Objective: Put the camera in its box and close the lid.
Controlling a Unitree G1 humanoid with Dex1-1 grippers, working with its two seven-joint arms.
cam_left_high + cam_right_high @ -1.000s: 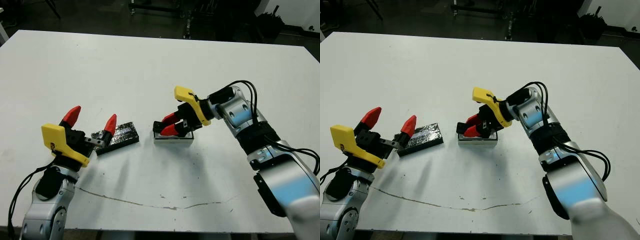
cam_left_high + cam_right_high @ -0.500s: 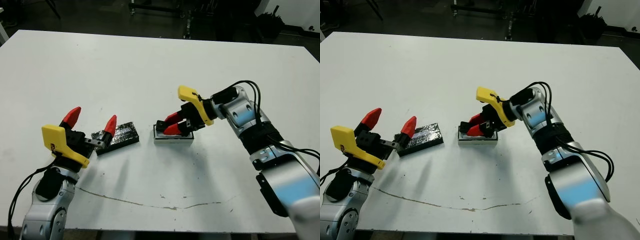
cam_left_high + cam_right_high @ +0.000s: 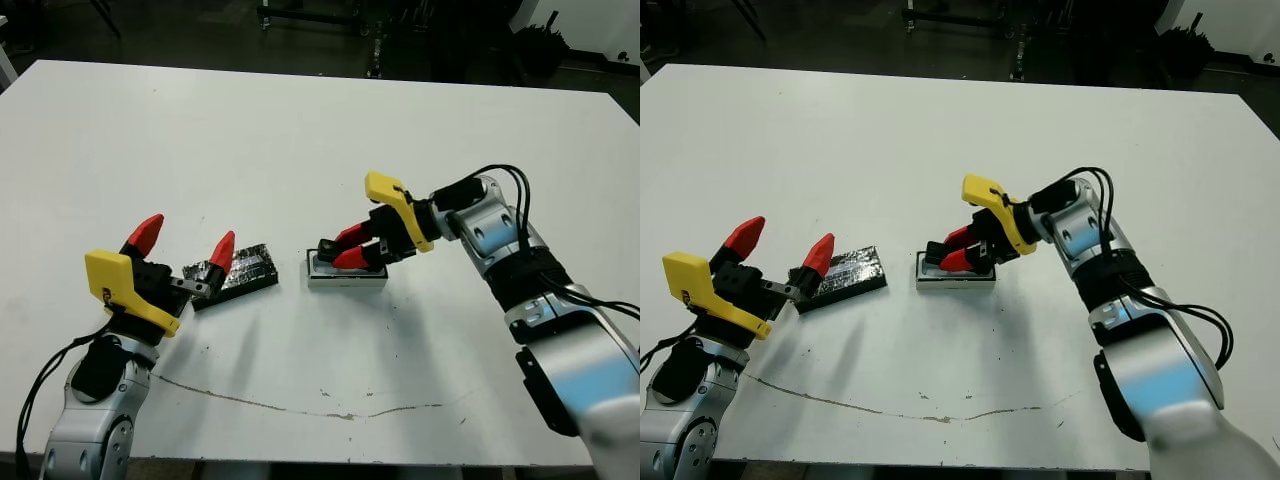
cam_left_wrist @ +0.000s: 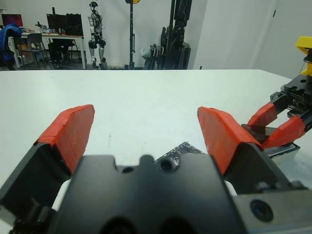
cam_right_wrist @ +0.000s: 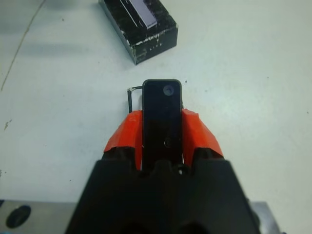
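At the lower left of the head view the left gripper (image 3: pixel 185 244) hovers above the white counter (image 3: pixel 300 130), its jaws spread wide with nothing between them. Just right of it lies the lid (image 3: pixel 236 275), a flat black slab with a wrinkled, glossy face and silvery flecks; its near end is partly covered by the left gripper's red fingertip (image 3: pixel 222 247). Near the middle of the frame sits the box (image 3: pixel 346 276), a shallow tray with a pale wall and thin dark rim, a small gap apart from the lid. Its hollow is mostly hidden by the right gripper (image 3: pixel 340 250), which reaches in from the right and hangs over it. That gripper's jaws are clamped on the camera (image 5: pixel 162 113), a small flat black bar with rounded corners and a small round mark near its free end, seen plainly only in the right wrist view. Whether the camera touches the box cannot be told. The right forearm runs off the lower right edge.
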